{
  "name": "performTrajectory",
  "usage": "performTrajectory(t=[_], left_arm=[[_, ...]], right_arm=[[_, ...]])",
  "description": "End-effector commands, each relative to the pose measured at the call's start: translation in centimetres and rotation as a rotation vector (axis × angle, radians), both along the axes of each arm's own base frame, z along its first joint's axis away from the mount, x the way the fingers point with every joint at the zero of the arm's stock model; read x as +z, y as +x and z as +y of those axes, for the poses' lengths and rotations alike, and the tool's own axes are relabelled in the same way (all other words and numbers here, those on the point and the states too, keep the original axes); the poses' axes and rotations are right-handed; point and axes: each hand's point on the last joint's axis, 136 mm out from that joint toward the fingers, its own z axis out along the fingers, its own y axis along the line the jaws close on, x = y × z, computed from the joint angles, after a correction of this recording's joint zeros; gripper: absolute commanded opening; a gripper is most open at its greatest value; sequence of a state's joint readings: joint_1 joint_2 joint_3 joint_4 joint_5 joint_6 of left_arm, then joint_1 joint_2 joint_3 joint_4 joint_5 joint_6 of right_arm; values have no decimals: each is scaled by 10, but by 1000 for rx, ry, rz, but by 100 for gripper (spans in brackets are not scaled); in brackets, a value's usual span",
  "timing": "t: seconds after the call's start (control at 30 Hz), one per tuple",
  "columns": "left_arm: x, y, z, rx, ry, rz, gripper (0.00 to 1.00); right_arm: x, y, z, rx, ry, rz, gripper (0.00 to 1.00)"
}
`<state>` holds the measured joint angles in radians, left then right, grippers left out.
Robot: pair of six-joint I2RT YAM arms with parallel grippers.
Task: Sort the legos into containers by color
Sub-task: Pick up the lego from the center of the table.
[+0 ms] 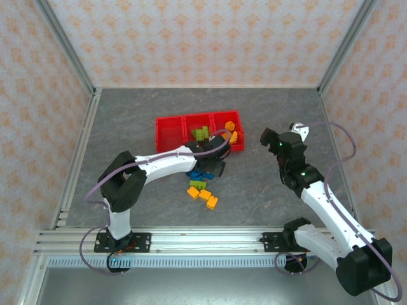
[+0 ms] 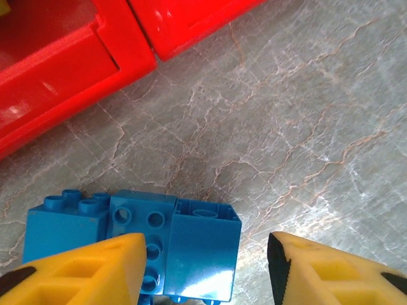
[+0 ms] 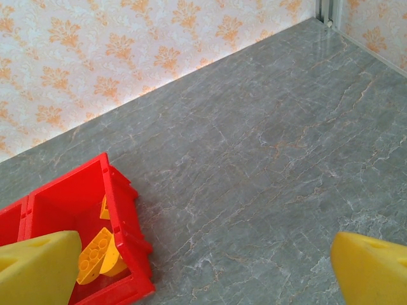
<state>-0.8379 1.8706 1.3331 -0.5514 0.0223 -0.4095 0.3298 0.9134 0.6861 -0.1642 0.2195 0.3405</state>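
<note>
Blue bricks: a cluster [image 2: 159, 244] lies on the table [image 2: 299, 127] just in front of the red tray [image 1: 197, 116], not yet binned.
Sorted so far: green bricks [image 1: 201, 134] sit in the middle bin and orange bricks [image 3: 95, 254] in the right bin. The left bin [image 1: 168, 132] looks bare, though your overhead view is too small to be sure.
Left to do: the blue bricks, a loose green brick [image 1: 198, 185] and several loose orange pieces [image 1: 205, 196]; roughly half the job, at a guess.
Left gripper [image 2: 206, 248]: reaches down over the blue bricks, fingers about half open, gripping nothing.
Right gripper [image 3: 206, 248]: hangs raised beside the tray's right end, fingers wide apart, empty.
</note>
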Motion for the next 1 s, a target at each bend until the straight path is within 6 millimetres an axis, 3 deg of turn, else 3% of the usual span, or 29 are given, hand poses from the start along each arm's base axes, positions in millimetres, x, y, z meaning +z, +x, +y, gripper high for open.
performTrajectory(t=[0.0, 0.57, 0.6, 0.97], left_arm=[[-6, -4, 1, -8, 40, 19, 53], [-9, -7, 1, -6, 58, 14, 48], [-19, -8, 2, -7, 79, 33, 48], [-24, -8, 8, 4, 119, 33, 49]], right_arm=[[-2, -1, -6, -28, 3, 7, 100], [-3, -4, -7, -37, 3, 11, 100], [-5, -4, -8, -37, 2, 13, 100], [-8, -4, -7, -38, 7, 14, 100]])
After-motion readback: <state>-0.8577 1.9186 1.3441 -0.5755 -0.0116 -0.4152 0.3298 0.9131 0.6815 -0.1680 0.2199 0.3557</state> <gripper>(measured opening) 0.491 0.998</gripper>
